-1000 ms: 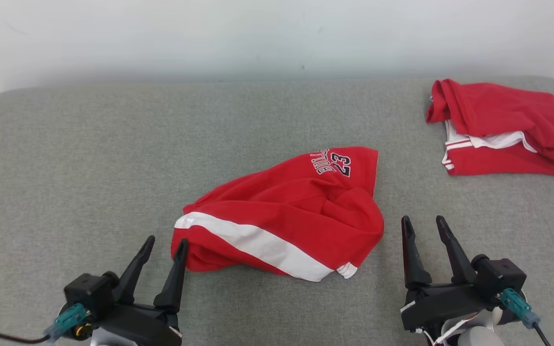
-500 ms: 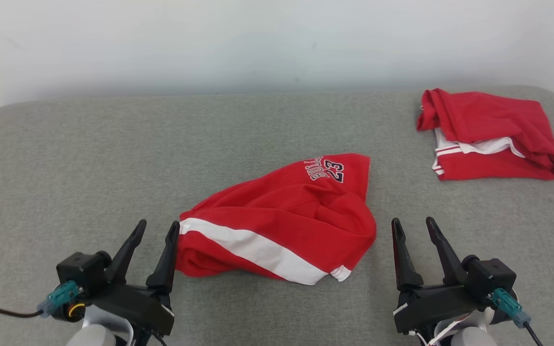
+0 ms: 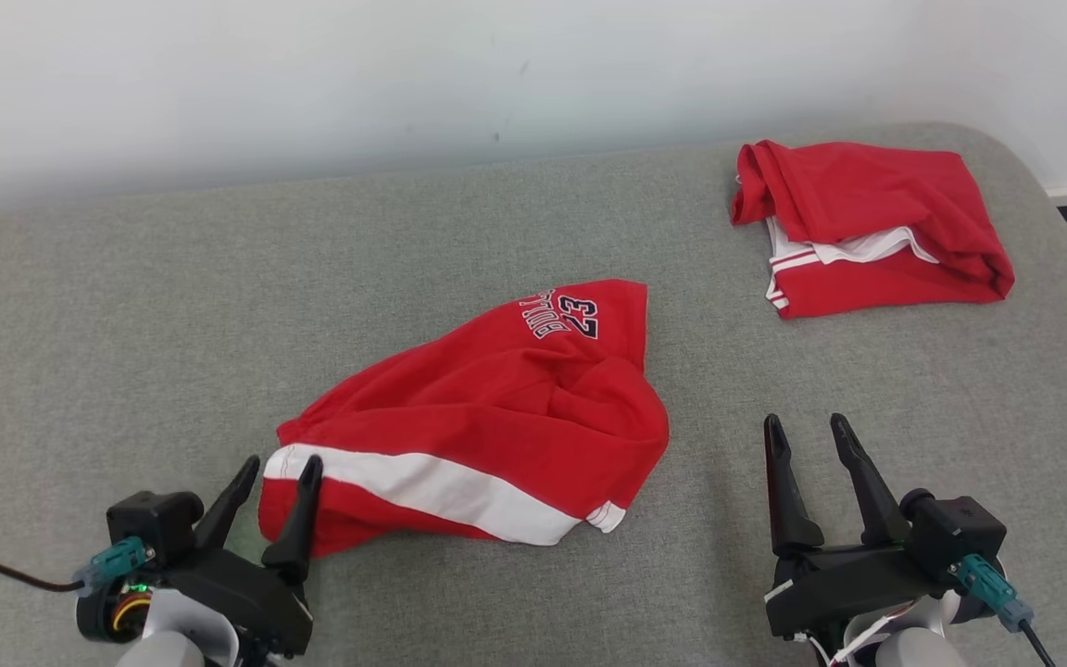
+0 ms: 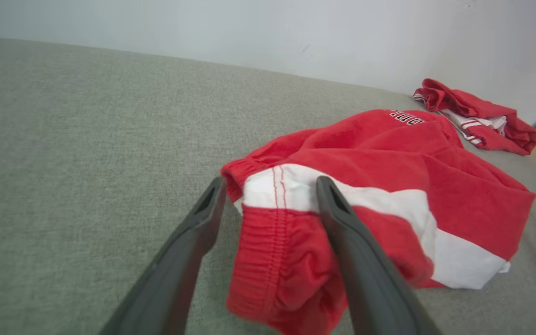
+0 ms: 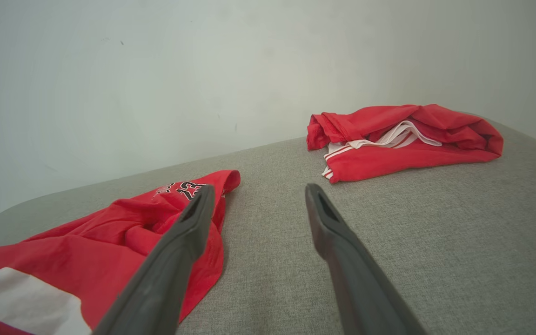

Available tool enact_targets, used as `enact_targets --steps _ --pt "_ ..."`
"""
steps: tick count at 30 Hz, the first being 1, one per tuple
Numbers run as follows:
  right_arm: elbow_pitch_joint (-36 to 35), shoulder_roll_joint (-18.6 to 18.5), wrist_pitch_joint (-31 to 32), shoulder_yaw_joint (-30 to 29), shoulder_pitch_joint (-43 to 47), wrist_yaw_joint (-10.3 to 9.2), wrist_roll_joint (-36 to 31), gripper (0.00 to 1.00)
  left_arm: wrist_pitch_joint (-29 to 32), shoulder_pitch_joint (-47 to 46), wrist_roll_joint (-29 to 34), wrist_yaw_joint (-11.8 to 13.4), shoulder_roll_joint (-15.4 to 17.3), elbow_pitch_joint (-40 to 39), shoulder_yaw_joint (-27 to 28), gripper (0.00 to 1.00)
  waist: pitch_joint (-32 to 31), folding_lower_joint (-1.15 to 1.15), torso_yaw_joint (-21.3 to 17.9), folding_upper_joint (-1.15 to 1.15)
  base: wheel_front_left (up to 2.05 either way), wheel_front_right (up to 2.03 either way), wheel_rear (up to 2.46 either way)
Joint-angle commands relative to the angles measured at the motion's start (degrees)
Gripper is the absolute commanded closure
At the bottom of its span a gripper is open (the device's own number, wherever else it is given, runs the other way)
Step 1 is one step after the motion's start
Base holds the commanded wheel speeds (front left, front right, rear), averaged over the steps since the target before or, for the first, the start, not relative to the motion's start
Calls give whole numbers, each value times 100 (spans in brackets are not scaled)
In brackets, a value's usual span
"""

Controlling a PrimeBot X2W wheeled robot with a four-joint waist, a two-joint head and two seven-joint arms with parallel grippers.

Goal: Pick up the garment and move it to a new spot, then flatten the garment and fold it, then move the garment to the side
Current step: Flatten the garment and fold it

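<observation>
**Step in hand:** the first pick-up. The garment [image 3: 478, 417], red shorts with a white stripe and the number 23, lies crumpled at the middle of the grey padded surface [image 3: 126, 324].

The left gripper [image 3: 282, 461] stands with its jaws fully apart at the garment's near-left end. In the left wrist view the elastic waistband [image 4: 254, 251] sits between the 2 fingers, and nothing is gripped.

The right gripper [image 3: 804, 421] is likewise wide open and holds nothing. It is positioned over bare surface, near the garment's right edge but apart from it.

**Next move (judgement):** close the left jaws on the waistband, then bring the right gripper leftward for a 2nd hold. The fabric looks thin and limp, so it will probably sag and drag when lifted.

**Surroundings:** a folded red garment [image 3: 867, 227] lies at the far right corner, well apart. The new spot should avoid that corner. A pale wall [image 3: 311, 74] bounds the far edge. Nothing seen lies between the grippers and the cloth.
</observation>
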Motion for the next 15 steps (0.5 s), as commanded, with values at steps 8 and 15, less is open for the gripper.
enact_targets --steps 8,15 --pt "-50 -1 -3 9 13 -4 20 0 10 -32 -44 -90 -78 287 -123 0 9 0 41 -1 0 0 0" --pt "-72 -1 -3 -53 45 -4 -32 0 -239 -70 116 -46 -96 200 -186 100 -8 0 124 -1 0 0 0"
